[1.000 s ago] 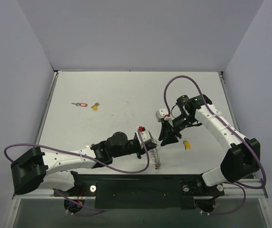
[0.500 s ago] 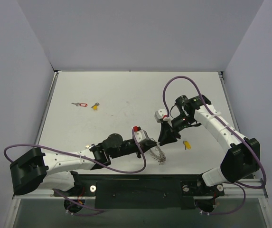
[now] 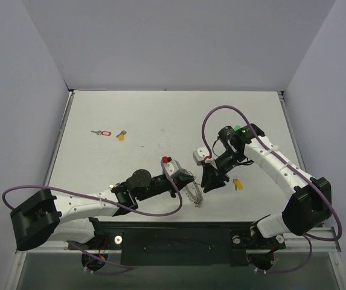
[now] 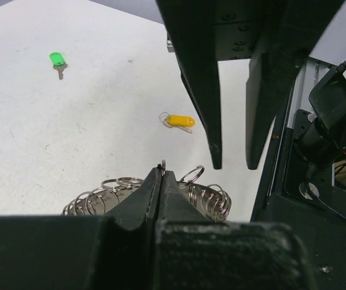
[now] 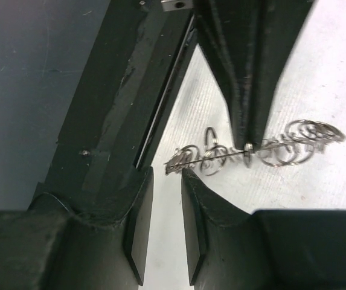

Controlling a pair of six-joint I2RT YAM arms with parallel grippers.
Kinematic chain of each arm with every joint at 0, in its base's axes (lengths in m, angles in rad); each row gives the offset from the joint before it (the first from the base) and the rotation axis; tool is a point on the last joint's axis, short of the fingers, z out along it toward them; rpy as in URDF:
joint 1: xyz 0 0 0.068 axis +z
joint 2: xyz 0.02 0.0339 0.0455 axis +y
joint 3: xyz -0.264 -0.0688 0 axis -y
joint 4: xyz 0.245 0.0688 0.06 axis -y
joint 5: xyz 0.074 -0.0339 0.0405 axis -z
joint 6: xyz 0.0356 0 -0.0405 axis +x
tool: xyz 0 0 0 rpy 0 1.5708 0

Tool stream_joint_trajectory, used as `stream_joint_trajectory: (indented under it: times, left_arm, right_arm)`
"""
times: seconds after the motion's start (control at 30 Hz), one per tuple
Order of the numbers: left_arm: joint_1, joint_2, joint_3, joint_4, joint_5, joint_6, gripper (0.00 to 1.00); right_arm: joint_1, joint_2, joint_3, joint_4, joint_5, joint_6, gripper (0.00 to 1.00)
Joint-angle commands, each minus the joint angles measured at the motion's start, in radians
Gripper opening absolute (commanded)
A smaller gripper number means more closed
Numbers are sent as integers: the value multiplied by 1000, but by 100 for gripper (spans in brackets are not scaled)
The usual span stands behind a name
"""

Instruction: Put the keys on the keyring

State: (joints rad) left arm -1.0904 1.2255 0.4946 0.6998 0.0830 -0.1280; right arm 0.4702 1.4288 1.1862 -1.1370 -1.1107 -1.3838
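The left pincer (image 4: 162,174) is clamping shut on a wire of the keyring (image 4: 208,196), holding the floppy loop of links near the middle of the near edge of the bench (image 3: 160,115). The right pincer (image 5: 165,181) is hovering just beside the loop's end, its jaws standing narrowly apart around nothing. A yellow key (image 4: 179,121) is lying near them, a green key (image 4: 57,58) farther off. A red-tagged key (image 3: 103,133) and a second yellow key (image 3: 121,135) are lying near the left edge.
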Motion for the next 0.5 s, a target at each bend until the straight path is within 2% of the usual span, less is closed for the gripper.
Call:
stream_joint_trajectory:
  times: [0.0,0.2,0.47]
  left_arm:
    - [14,-43,-4,115,-9,-22,0]
    - [33,-55,-19,122,69,-16,0]
    - [37,-29,5,125,164,-16,0]
  right_arm:
    - [22,-16,1,-101,11,-70,22]
    - [-79,-31,38,-92,-55,-57,24]
    - [-68,11,151,-89,18,-11,24]
